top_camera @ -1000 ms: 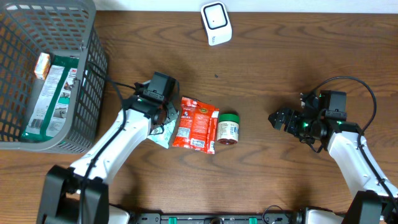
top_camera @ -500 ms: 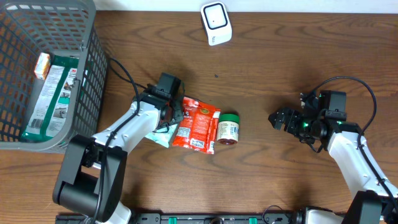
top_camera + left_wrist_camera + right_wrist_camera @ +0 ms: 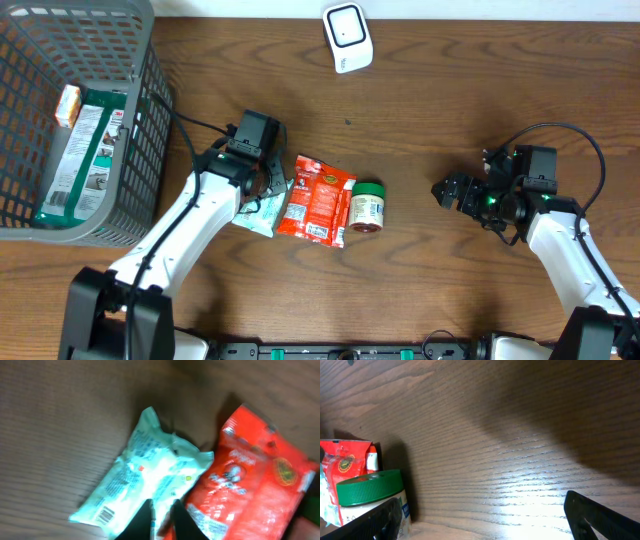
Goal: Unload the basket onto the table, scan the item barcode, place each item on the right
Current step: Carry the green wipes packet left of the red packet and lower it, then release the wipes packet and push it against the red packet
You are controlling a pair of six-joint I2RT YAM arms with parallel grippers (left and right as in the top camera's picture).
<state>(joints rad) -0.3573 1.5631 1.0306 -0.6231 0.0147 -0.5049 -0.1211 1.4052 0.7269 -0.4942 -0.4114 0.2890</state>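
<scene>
A pale green pouch [image 3: 252, 214] lies on the table, its barcode [image 3: 105, 515] facing up at one end. My left gripper [image 3: 265, 190] [image 3: 163, 505] points down onto its edge beside the red snack pouch [image 3: 315, 200] [image 3: 255, 485]. Its jaws are almost together, with nothing between them. A green-lidded jar [image 3: 366, 207] [image 3: 370, 490] lies on its side just right of the red pouch. The white scanner [image 3: 347, 37] sits at the far edge. To the right of the jar, my right gripper [image 3: 447, 190] [image 3: 482, 500] hovers wide open and holds nothing.
A grey wire basket [image 3: 150, 130] stands at the far left with a green box [image 3: 78, 155] and a small orange pack [image 3: 67, 104] inside. Bare wood lies between the jar and my right gripper.
My left gripper opened and swung slightly right over the pouches, then came back and closed above the pale pouch's edge. The right arm stayed still.
</scene>
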